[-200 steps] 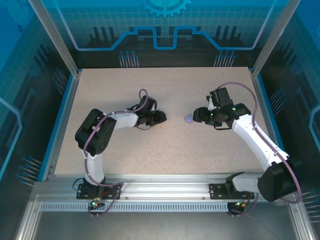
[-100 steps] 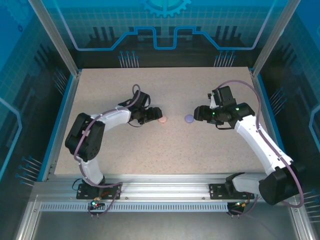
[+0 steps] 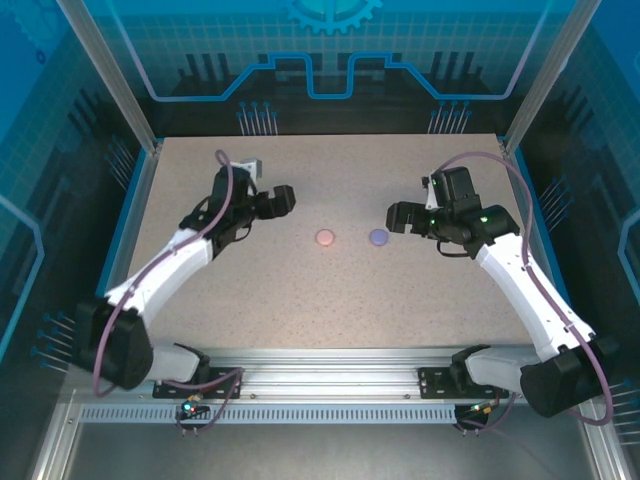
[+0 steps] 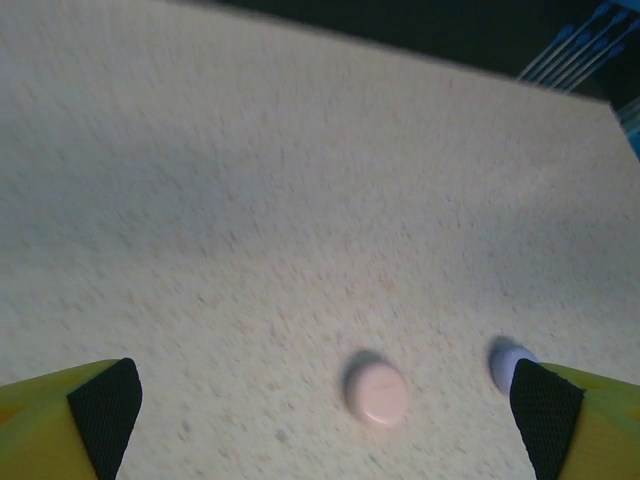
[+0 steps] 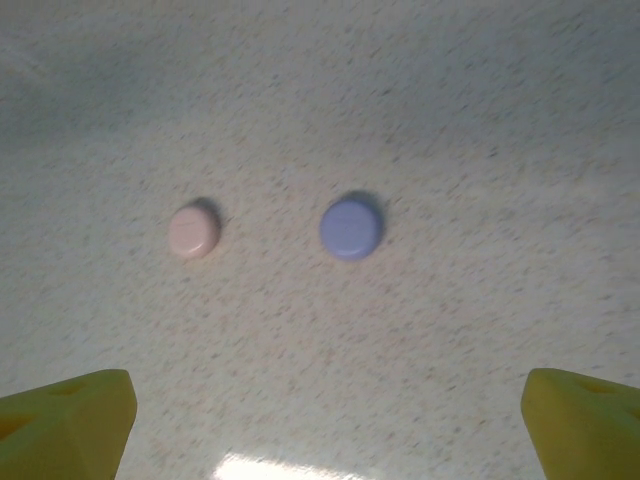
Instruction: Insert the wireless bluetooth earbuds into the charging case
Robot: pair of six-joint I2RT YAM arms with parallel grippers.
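Two charging cases on the tabletop (image 3: 300, 300), both small, round and puck-like.

Pink charging case (image 3: 325, 238): pale pink, lying flat, lid shut, smooth top facing up. It sits near the middle of the surface, free of contact.

Purple charging case (image 3: 378, 237): pale lilac-blue, same shape, flat and shut. It lies just to the right of the pink one, level with it. A clear gap separates them.
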